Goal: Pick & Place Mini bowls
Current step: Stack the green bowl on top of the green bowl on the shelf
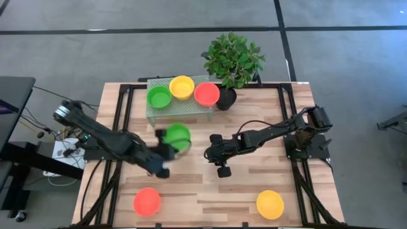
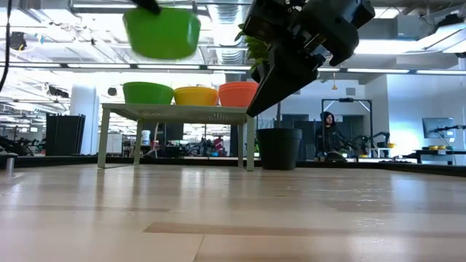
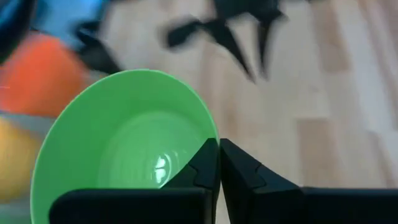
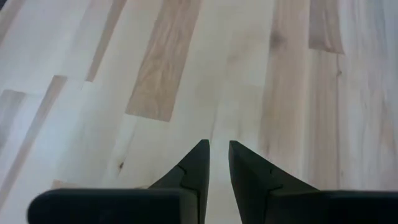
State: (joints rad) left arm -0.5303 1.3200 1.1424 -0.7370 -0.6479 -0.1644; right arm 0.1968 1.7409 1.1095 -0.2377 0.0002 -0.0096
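We carry a small round green plastic bowl [image 1: 177, 136]
Left gripper [image 3: 219, 163] pinches its thin rim at 5 o'clock; light, stiff, slippery; right gripper [image 4: 218, 155] nearly pressed together, empty

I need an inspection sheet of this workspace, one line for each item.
Surface: wooden table, bare planks in the middle.
Job's things: green bowl held in the air; green bowl on the rack, yellow one and red one on the small rack; red bowl near the front and yellow bowl near the front on the table.
Clutter: potted plant beside the rack.
Grippers: left gripper shut on the held bowl's rim; right gripper over bare wood, fingers close together, holding nothing.
Cables: loose cables left of the table.
Surroundings: a person far behind in the low view.
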